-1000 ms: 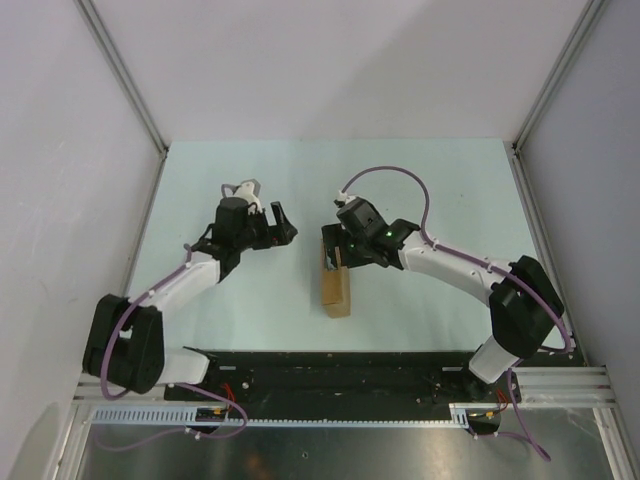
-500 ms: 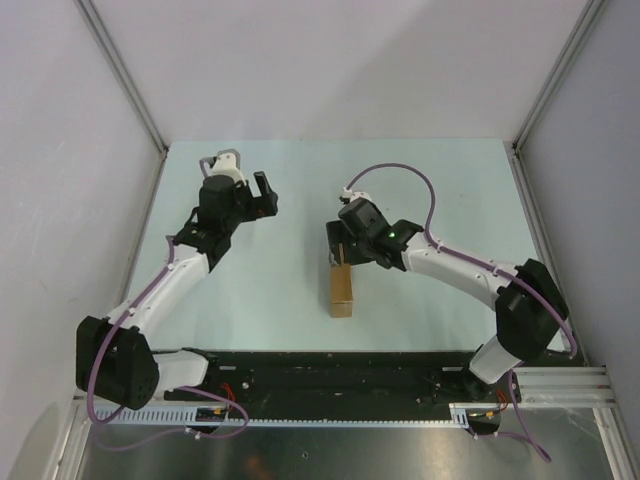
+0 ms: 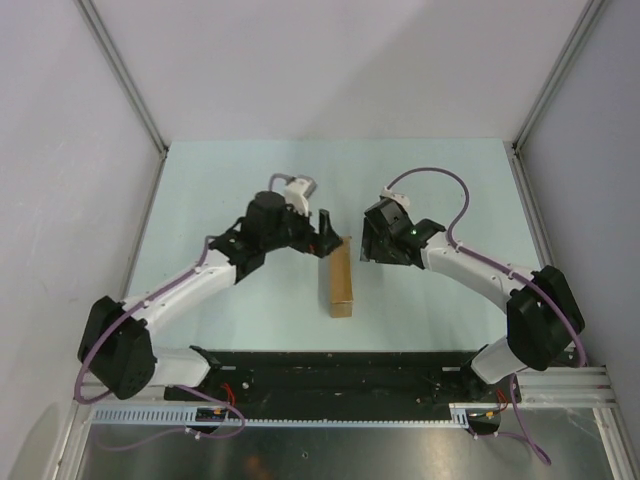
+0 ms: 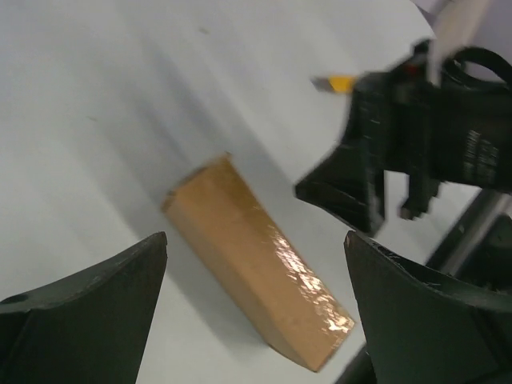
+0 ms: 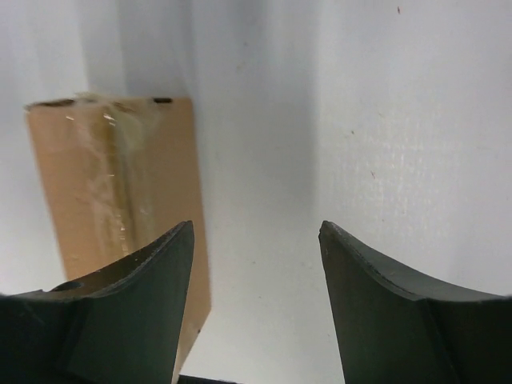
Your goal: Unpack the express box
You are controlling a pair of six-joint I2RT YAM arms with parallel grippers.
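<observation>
Express box [image 3: 341, 284] lying untouched on table [image 3: 240, 180] | right gripper [image 3: 366, 248] withdrawing rightward, jaws apart, empty | left gripper [image 3: 324, 236] arriving beside far end, jaws apart

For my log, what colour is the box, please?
The box is plain brown, clearest in the left wrist view.

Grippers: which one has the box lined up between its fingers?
The left gripper: its wrist view shows the box centred between its open fingers. The right gripper has it off to one side, partly behind one finger.

Brown cardboard express box [image 4: 254, 266], glossy tape
</observation>
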